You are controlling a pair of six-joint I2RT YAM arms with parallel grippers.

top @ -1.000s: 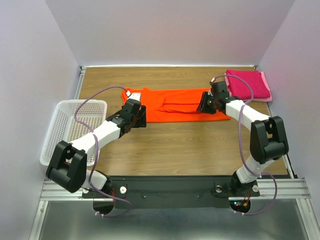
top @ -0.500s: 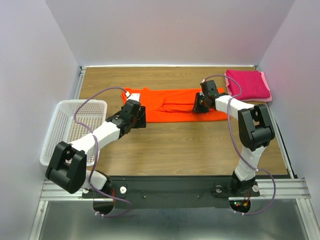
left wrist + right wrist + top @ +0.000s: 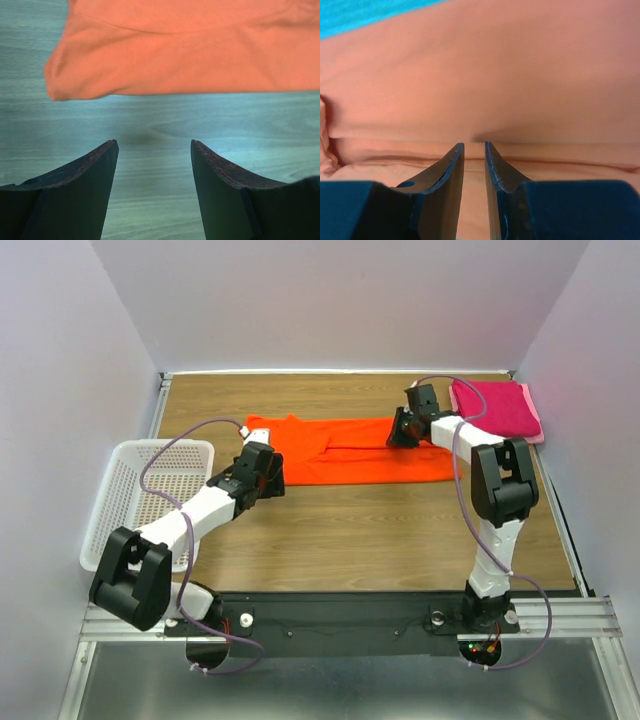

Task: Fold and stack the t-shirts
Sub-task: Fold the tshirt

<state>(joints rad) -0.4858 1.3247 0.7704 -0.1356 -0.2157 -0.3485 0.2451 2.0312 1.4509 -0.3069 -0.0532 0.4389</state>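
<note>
Starting close to the arms, the basket point(image 3: 165, 444) sits at the left side of the table point(image 3: 380, 540). The left claw point(image 3: 154, 143) hangs low over bare wood, near the front left corner of the orange shirt point(image 3: 350, 458) but not touching it. Its jaws stand wide apart and hold nothing.

The orange shirt lies flat across the middle of the table, stretched from left to right, with a fold line running along it. Farther back, the right claw point(image 3: 473, 144) is down on the far right part of that shirt, right at a crease. Its jaws are very close together, with only a thin gap. I cannot tell if any cloth is caught between them.

The pink shirt point(image 3: 495, 408) lies folded in the far right corner, near the orange shirt's right end.

The job now looks like folding the orange shirt. To do it well, I think the right claw needs a firm pinch on the cloth. The left claw should slide forward and grab its corner too. Both should lift at the same height and move slowly, so the edges meet and nothing bunches or slips.
</note>
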